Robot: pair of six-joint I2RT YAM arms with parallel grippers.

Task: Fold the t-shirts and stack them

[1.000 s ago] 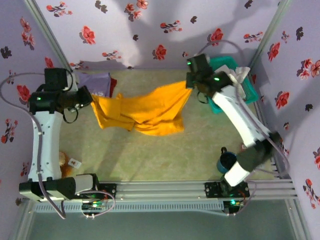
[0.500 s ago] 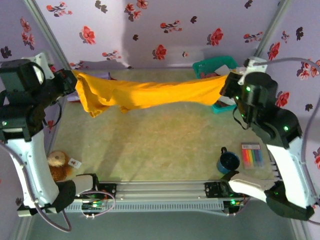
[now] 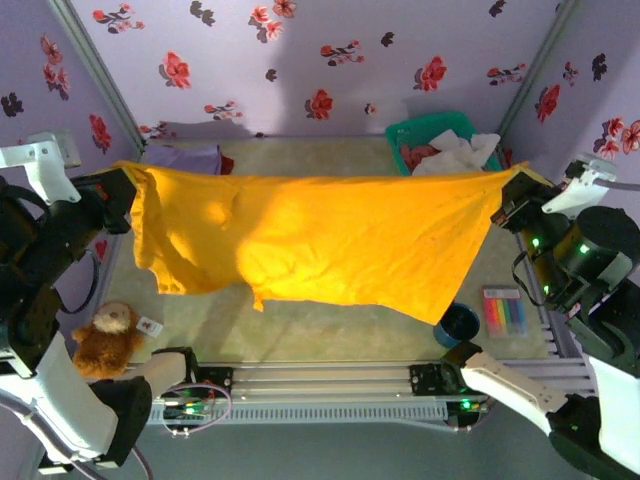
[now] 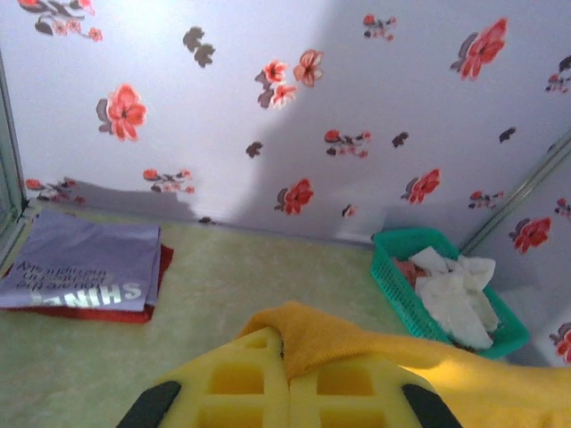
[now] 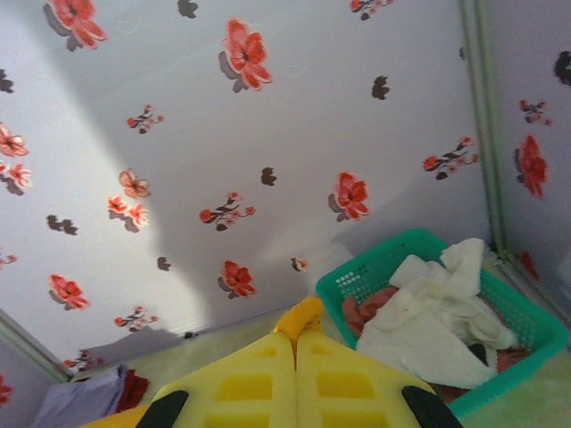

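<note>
Top external: orange-yellow t-shirt [image 3: 330, 245] taut, long axis left-right; left tool [image 3: 122, 186], right tool [image 3: 514, 188] clenched on ends

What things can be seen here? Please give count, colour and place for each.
orange shirt: 1, orange-yellow, stretched between both hands
lavender shirt: 1, lavender, folded, far left
red shirt: 1, red, under lavender shirt
basket: 1, green, far right
white cloth: 1 heap, white, in basket
reddish cloth: some, reddish, in basket
teddy: 1, brown, near left
mug: 1, blue, near right
markers: 1 set, mixed colours, beside mug
left hand: 1, yellow, shut on orange shirt
right hand: 1, yellow, shut on orange shirt
</note>
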